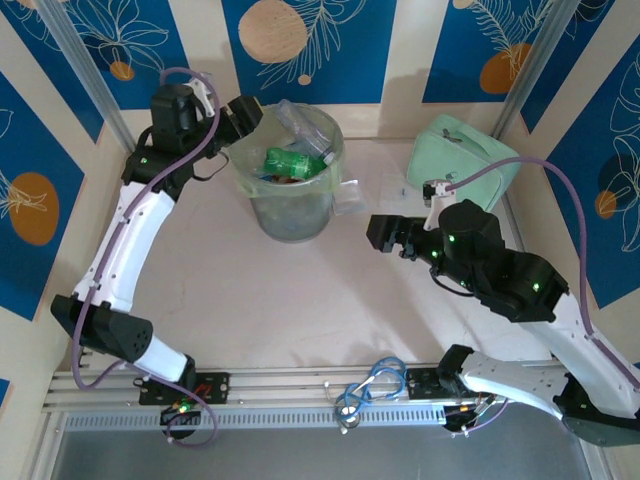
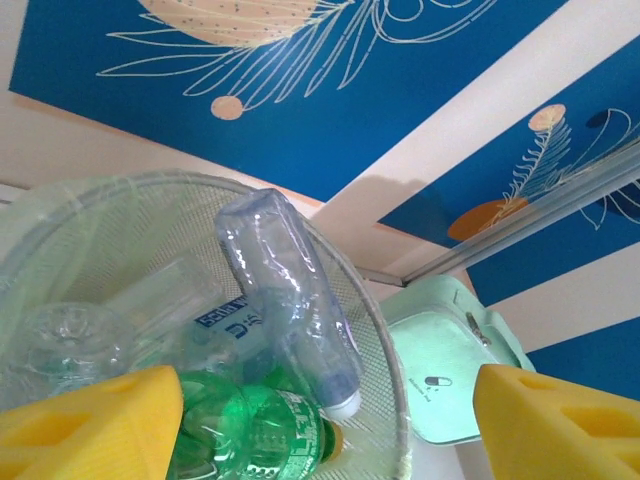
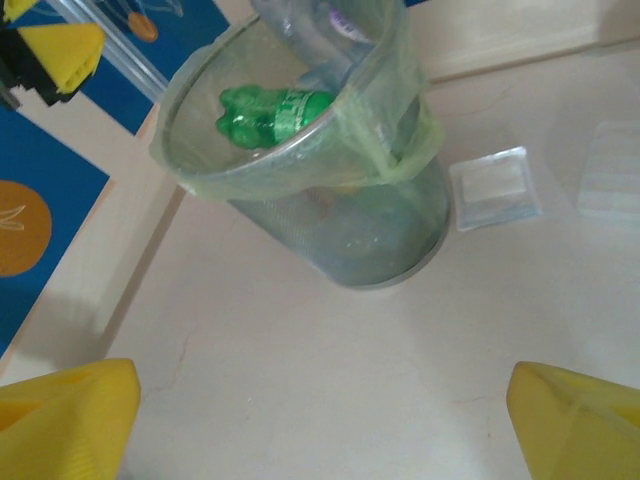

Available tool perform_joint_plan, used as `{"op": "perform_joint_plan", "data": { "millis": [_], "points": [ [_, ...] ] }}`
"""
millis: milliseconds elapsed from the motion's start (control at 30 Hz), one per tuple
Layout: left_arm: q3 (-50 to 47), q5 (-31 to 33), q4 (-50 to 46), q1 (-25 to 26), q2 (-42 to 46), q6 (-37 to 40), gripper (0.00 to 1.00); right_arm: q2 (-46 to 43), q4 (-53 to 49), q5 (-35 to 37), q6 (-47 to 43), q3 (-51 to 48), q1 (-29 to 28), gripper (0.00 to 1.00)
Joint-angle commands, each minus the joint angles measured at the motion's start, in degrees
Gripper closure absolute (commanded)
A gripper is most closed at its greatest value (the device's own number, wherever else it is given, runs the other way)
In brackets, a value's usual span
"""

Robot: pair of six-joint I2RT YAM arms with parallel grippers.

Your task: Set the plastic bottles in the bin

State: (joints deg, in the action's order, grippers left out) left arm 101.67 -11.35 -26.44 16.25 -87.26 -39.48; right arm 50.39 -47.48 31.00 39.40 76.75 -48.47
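The bin (image 1: 290,215), a translucent pale-green bucket, stands at the back middle of the table with several plastic bottles inside. A green bottle (image 1: 295,160) lies on top of the pile. A clear bottle (image 2: 290,290) leans cap-down against the bin's far wall (image 2: 385,330), above the green bottle (image 2: 240,425). My left gripper (image 1: 252,118) hovers at the bin's left rim, open, with nothing between its yellow pads (image 2: 90,425). My right gripper (image 1: 378,235) is open over bare table to the right of the bin (image 3: 360,240), holding nothing.
A mint-green zippered case (image 1: 460,160) sits at the back right. Two clear plastic trays (image 3: 490,185) (image 3: 610,180) lie on the table just right of the bin. Cables (image 1: 370,390) loop over the front rail between the arm bases.
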Motion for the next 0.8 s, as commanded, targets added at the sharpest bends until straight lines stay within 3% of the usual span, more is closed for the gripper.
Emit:
{"op": "perform_joint_plan", "data": {
  "millis": [0,100,200,267,333,367,400,467,567,633,667,700,767],
  "points": [
    [-1.3,-1.1,-0.9,-0.6,2.1,5.2,0.18,0.3,-1.2,4.4,-0.5,-0.6,0.9,0.05],
    [-14.7,8.8,2.6,-0.7,11.0,12.0,0.0,-0.3,0.2,9.5,-0.9,-4.0,1.0,0.0],
    [-31.6,24.8,8.6,-0.8,20.5,20.8,0.0,-1.9,1.1,17.2,3.1,-10.9,2.0,0.01],
    [-43.1,28.8,15.9,-1.0,25.0,31.1,0.0,-4.6,0.5,27.7,12.6,-18.2,2.7,0.08],
    [-54.2,36.5,22.7,-1.2,26.6,35.6,0.0,-8.8,13.0,32.4,3.3,-29.6,5.3,0.11],
    [-60.2,39.3,29.0,-1.5,26.6,37.7,0.0,-10.5,24.5,29.9,-8.0,-36.1,8.1,0.01],
    [-65.7,41.4,35.8,-2.0,26.0,38.8,0.0,-10.7,33.7,27.5,-15.8,-41.3,11.3,0.01],
    [-72.4,45.3,46.0,-3.0,22.8,39.6,0.0,-6.9,37.6,29.9,-15.0,-45.7,18.3,0.01],
    [-74.9,47.8,54.1,-4.4,14.0,38.3,0.0,3.4,37.2,32.8,-9.1,-49.0,30.0,0.01],
    [-75.7,47.8,60.7,-4.8,7.1,36.3,0.0,10.3,46.9,36.5,-12.7,-53.0,33.6,0.01],
    [-75.0,47.1,63.6,-4.9,4.7,38.2,0.0,14.0,57.0,35.5,-19.4,-54.6,35.2,0.01],
    [-74.6,44.3,64.9,-5.0,3.7,40.1,0.0,15.8,57.2,31.0,-21.2,-53.3,35.7,0.01],
    [-76.5,40.9,72.5,-5.7,0.6,41.4,0.0,18.4,73.2,20.7,-26.7,-55.6,37.4,0.01]
  ]
}}
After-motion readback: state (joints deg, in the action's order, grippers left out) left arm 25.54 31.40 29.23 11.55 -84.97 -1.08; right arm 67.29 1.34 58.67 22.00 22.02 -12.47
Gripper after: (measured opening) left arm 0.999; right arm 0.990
